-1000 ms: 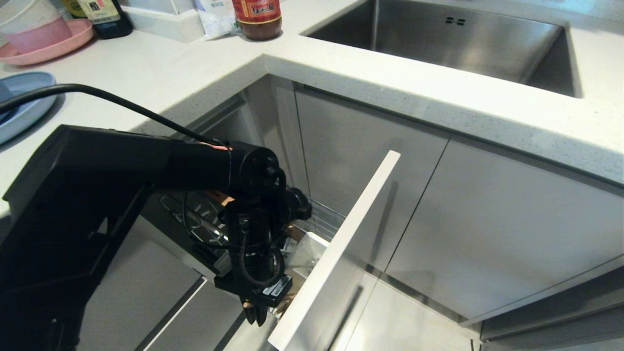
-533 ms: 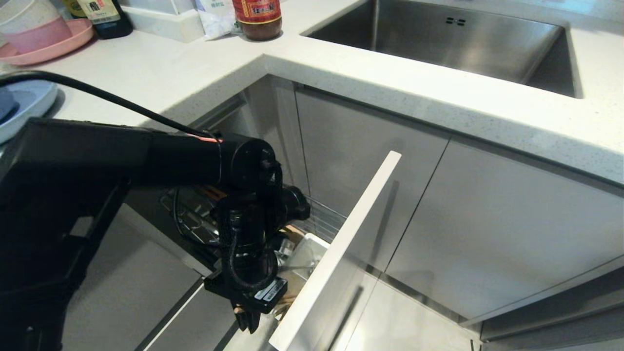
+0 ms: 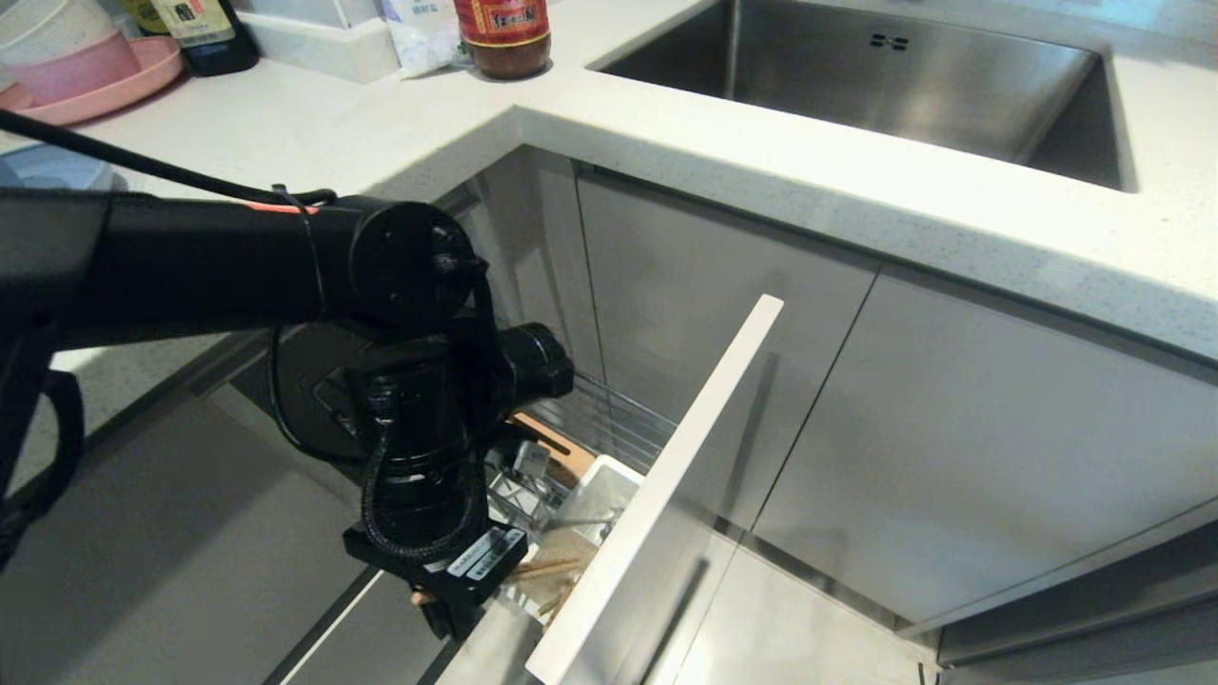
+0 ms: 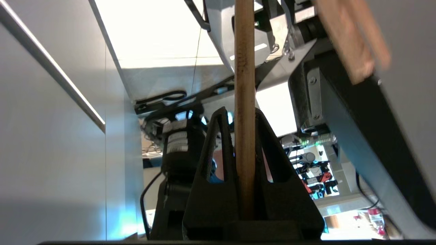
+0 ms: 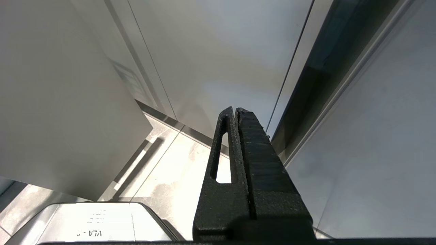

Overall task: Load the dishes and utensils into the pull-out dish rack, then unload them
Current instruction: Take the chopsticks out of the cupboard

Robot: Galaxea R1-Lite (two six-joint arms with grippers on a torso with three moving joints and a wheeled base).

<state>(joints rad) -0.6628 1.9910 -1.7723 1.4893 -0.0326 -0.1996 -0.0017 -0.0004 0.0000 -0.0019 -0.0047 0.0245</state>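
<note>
Chopstick (image 4: pixel 244 85) stands pinched between left claw (image 4: pixel 238 114) fingers.

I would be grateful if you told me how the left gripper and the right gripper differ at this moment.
The left gripper is shut on a wooden chopstick; the right gripper is shut on nothing, its fingers pressed together. The left gripper hangs beside the pull-out dish rack; the right gripper faces plain cabinet fronts and shows only in its own wrist view. Both have black, ribbed fingers.

The left arm (image 3: pixel 190 257) reaches across, wrist bent downward, its pincer (image 4: pixel 243 143) clamped on a chopstick (image 4: pixel 244 85). The right pincer (image 5: pixel 236 117) is pressed together, pointing toward the cabinet fronts.
</note>
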